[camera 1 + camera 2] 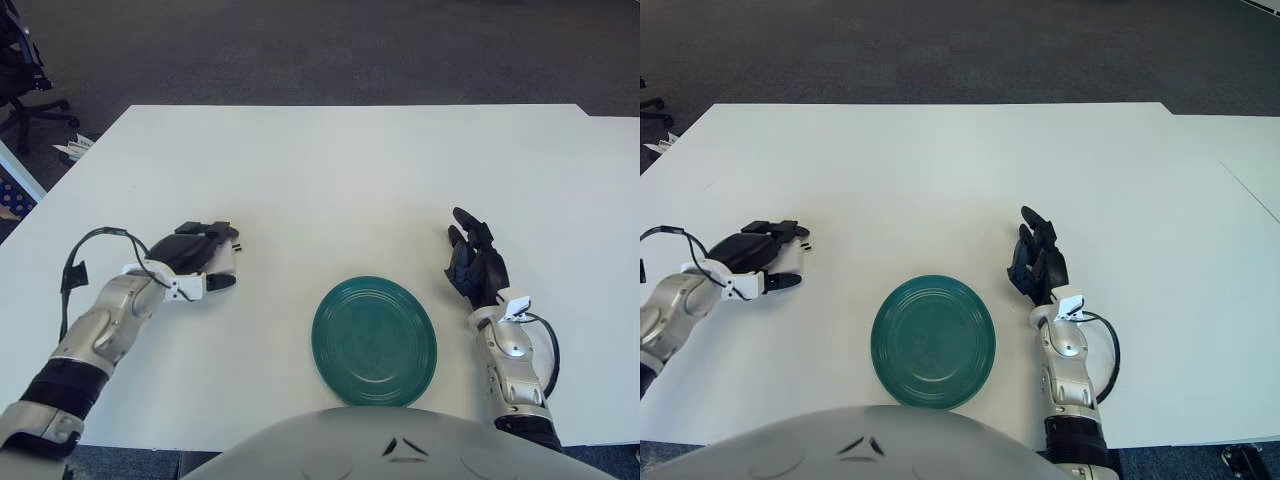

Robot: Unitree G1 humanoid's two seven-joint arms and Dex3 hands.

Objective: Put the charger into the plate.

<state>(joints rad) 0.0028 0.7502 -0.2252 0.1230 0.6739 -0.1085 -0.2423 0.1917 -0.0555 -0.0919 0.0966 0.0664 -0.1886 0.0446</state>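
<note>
The white charger [226,260] lies on the white table at the left, its metal prongs pointing right. My left hand [200,250] is over it, with fingers curled across its top and the thumb [222,282] below it, but it is not yet shut on the charger. I cannot tell whether the charger is off the table. The empty dark green plate [374,340] sits at the near centre, about a hand's width to the right of the charger. My right hand [475,262] rests to the right of the plate, fingers relaxed and open, holding nothing.
The white table [350,170] extends far and wide behind the plate. An office chair [20,90] and some papers [70,148] are on the floor beyond the table's left edge. My own torso [390,445] fills the bottom of the view.
</note>
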